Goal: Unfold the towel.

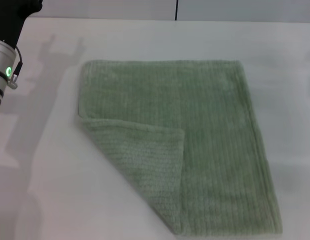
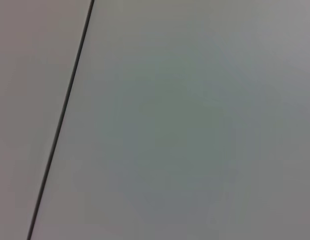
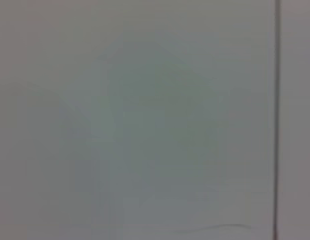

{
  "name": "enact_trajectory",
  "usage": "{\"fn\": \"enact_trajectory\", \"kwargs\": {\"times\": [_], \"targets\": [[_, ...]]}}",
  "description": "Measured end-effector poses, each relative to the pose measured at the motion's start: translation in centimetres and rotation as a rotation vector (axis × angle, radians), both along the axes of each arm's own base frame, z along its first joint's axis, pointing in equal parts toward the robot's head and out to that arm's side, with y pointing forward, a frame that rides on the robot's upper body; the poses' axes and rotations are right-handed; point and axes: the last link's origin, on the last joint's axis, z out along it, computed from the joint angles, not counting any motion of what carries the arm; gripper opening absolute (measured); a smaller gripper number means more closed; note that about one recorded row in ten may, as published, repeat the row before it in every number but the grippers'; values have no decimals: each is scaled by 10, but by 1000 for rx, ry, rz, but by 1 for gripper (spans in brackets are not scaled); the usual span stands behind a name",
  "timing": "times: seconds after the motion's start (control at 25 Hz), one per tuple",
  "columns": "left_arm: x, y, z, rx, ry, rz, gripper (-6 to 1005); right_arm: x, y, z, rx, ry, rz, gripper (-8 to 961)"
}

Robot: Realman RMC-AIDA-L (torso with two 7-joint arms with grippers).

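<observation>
The pale sage-green towel [image 1: 195,140] lies flat on the white table in the head view, filling the middle. Its near-left corner [image 1: 145,155] is folded over onto the rest as a triangular flap, with the fold running from the left edge to the near edge. Part of my left arm [image 1: 5,65] shows at the far left edge, raised and away from the towel; its gripper is out of view. My right arm and gripper are out of view. Both wrist views show only a plain pale surface with a dark seam line.
The white table [image 1: 45,190] surrounds the towel on the left, far and right sides. A dark vertical seam [image 1: 176,10] shows on the wall beyond the table's far edge.
</observation>
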Motion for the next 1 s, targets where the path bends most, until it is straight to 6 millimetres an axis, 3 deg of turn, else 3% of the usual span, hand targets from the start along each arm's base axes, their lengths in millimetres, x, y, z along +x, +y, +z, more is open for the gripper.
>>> {"fn": "enact_trajectory", "kwargs": {"times": [0.56,1.0], "targets": [[8,8,1,-2,9,-13,774,-40,15,24,-359,52,-98,0],[11,11,2,-1,10,-19,764,-74,21,19,-671,2,-168,1]]}}
